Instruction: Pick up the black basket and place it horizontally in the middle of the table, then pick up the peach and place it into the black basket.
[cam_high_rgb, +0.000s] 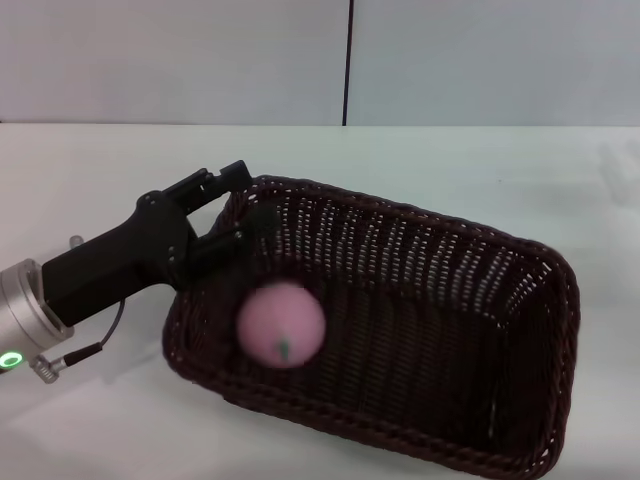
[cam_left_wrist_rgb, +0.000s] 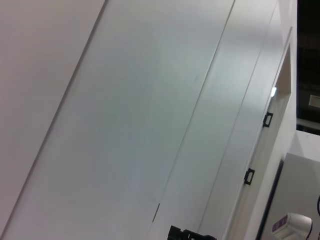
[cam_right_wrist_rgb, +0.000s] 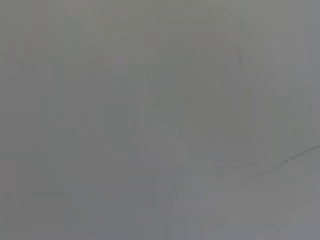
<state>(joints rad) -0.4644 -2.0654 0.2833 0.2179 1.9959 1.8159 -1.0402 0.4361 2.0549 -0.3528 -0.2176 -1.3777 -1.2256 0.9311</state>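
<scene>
The black basket lies on the white table, long side running from left to right and slightly slanted, in the middle to right of the head view. The pink peach is inside the basket near its left end, with its green leaf mark facing me, and looks a little blurred. My left gripper is open over the basket's left rim, just above and behind the peach, touching neither. The right gripper is out of view.
The left arm's black wrist and silver link reach in from the left edge. Bare table lies behind and to the left of the basket. The left wrist view shows mostly wall panels; the right wrist view shows a blank grey surface.
</scene>
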